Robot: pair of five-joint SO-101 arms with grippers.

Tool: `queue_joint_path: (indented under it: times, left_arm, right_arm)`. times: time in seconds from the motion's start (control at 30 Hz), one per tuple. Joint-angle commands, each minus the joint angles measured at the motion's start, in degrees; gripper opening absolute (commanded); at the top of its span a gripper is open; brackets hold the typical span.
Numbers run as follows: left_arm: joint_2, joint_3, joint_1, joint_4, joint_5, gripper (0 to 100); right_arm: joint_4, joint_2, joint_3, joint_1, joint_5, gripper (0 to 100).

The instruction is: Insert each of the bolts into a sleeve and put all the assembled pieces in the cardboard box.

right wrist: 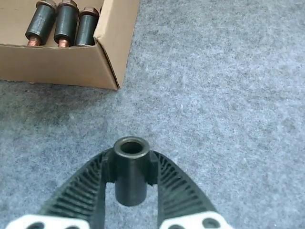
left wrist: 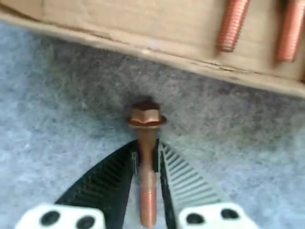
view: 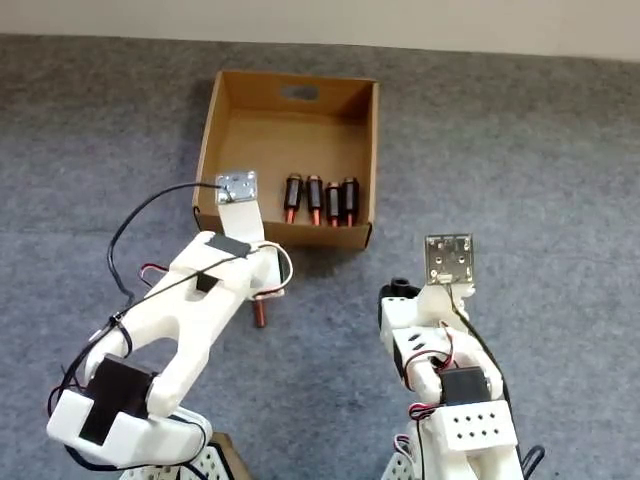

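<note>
The left arm [view: 190, 310] sits at about 7 o'clock on the grey counter [view: 530, 150]. The left jaws are clamped on the shank of a copper-coloured bolt [left wrist: 147, 143]. Its flanged hex head stands clear past the jaw tips, and its threaded end runs back between them. From above, the bolt [view: 259, 313] lies just outside the near wall of the cardboard box [view: 213, 130], at 6 o'clock from that wall and not touching it. The right arm [view: 445, 370] sits at about 5 o'clock on the counter, at 4 o'clock from the box and apart from it. The right jaws are closed around a black sleeve [right wrist: 130, 174], gripping it on both sides, with its open bore facing the wrist camera. Four assembled pieces [view: 320, 200] lie side by side inside the box toward its 5 o'clock corner, each a dark sleeve with a copper end showing at the near side.
</note>
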Motion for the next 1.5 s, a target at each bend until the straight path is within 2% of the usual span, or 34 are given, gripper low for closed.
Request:
queue_joint_path:
  times: [0.0, 0.17, 0.37, 0.47, 0.63, 0.77, 1.1, 1.3, 1.47]
  left_arm:
    - [-2.33, -0.13, 0.48, -0.35, -3.52, 1]
    - [-2.42, -0.57, 0.57, 0.97, -11.6, 1]
    - [-2.42, -0.75, 0.66, 4.84, -11.87, 1]
    - [-1.98, -3.12, 2.95, 9.23, -12.13, 1]
    - [-2.24, -7.25, 9.36, 16.97, -12.31, 13]
    - [-1.89, -6.99, 10.15, 14.15, -12.22, 15]
    - [-1.89, 0.4, 6.11, 0.97, -12.13, 15]
    - [-1.89, 0.75, 6.2, 0.35, -11.78, 14]
    - [-1.89, 0.66, 6.2, 0.35, -11.87, 0]
  right_arm:
    - [-1.01, -0.84, -0.31, 0.04, -0.18, 0.5]
    - [-1.01, -0.84, -0.31, 0.04, -0.18, 0.5]
    - [-1.01, -0.84, -0.31, 0.04, -0.18, 0.5]
    - [-1.01, -0.84, -0.31, 0.04, -0.18, 0.5]
    - [-1.01, -0.84, -0.31, 0.04, -0.18, 0.5]
    - [-1.01, -0.84, -0.31, 0.04, -0.18, 0.5]
    - [-1.01, -0.84, -0.31, 0.04, -0.18, 0.5]
    - [-1.01, -0.84, -0.31, 0.04, -0.18, 0.5]
    - [-1.01, -0.84, -0.31, 0.04, -0.18, 0.5]
